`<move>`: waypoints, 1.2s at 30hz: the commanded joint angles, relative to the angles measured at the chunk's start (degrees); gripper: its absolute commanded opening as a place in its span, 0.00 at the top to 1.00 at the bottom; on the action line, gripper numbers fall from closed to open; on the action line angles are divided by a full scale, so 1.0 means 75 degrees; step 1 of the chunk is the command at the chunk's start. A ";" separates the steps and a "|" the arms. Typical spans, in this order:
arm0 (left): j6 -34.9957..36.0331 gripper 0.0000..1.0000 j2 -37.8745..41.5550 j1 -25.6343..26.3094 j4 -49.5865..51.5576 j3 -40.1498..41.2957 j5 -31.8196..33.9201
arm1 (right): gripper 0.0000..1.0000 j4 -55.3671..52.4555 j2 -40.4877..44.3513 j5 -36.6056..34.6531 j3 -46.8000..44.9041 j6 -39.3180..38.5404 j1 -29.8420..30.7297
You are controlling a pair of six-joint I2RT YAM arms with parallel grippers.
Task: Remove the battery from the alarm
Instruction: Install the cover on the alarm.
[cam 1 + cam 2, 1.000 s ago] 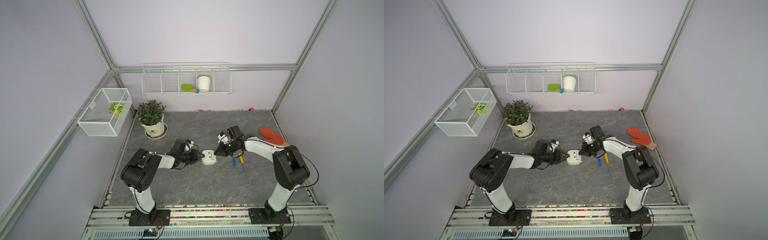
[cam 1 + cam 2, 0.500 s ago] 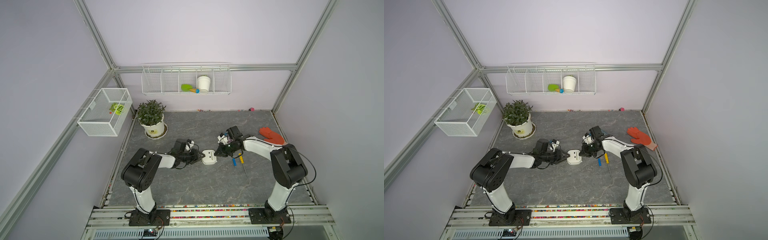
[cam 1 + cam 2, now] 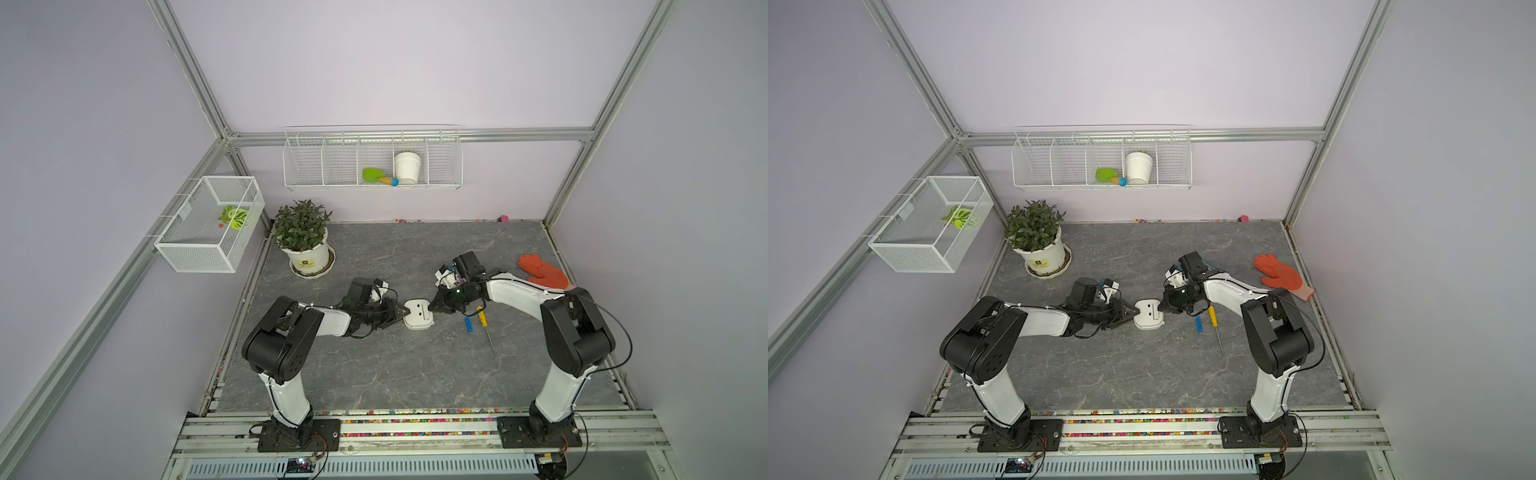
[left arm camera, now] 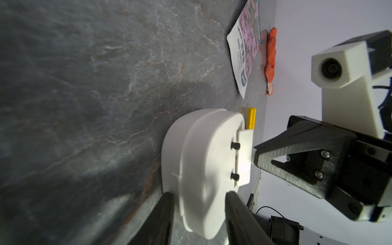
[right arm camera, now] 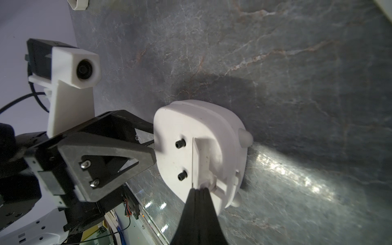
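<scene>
Alarm (image 3: pixel 419 314): lies face down on the desk (image 3: pixel 374 374), plain back up, between both arms.
Alarm handling: rigid plastic shell, judged light and smooth, so it slides unless pinned. Hold it by opposite edges of the shell, clear of the two black knobs (image 5: pixel 180 143).
Left gripper (image 4: pixel 199 196): jaws clamped on the alarm's near edge, one on each side of the shell, pinning it in place.
Right gripper (image 5: pixel 198 191): jaws pressed together, tips at the outer edge of a raised white flap (image 4: pixel 244 157), off the back.
Screwdriver (image 3: pixel 482 316): on the desk, near the alarm, untouched.
Battery (image 3: pixel 468 324): blue cell lying on the desk, just beside the screwdriver handle, apart from the alarm; judged already out. Whether the compartment holds another cell cannot be told.
Battery handling: hard, smooth, light cylinder that rolls readily. Grip across the middle of the barrel, jaws square to its axis.
</scene>
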State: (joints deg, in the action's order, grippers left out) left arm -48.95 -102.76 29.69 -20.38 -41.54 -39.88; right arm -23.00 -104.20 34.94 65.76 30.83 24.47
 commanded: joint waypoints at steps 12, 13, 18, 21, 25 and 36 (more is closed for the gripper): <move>0.0145 0.56 -0.0091 0.0049 0.0128 -0.0146 0.0080 | 1.00 0.0181 -0.0263 0.0132 0.0072 0.0050 0.0027; 0.0149 0.56 -0.0084 0.0049 0.0139 -0.0145 0.0079 | 1.00 0.0216 -0.0251 0.0134 0.0069 0.0068 0.0033; 0.0144 0.56 -0.0081 0.0050 0.0139 -0.0145 0.0085 | 1.00 0.0325 -0.0204 0.0183 0.0054 0.0130 0.0030; 0.0147 0.56 -0.0088 0.0049 0.0139 -0.0145 0.0079 | 1.00 0.0345 -0.0223 0.0274 0.0057 0.0143 0.0025; 0.0151 0.56 -0.0097 0.0050 0.0139 -0.0151 0.0080 | 1.00 0.0321 -0.0265 0.0281 0.0034 0.0100 0.0031; 0.0174 0.56 -0.0089 0.0049 0.0163 -0.0145 0.0102 | 1.00 0.0211 -0.0110 0.0346 -0.0019 0.0085 0.0022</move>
State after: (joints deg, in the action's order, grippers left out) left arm -48.80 -102.76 29.69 -19.44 -41.58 -39.66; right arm -21.39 -105.45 36.27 65.76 31.27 24.47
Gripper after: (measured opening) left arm 0.442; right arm 0.069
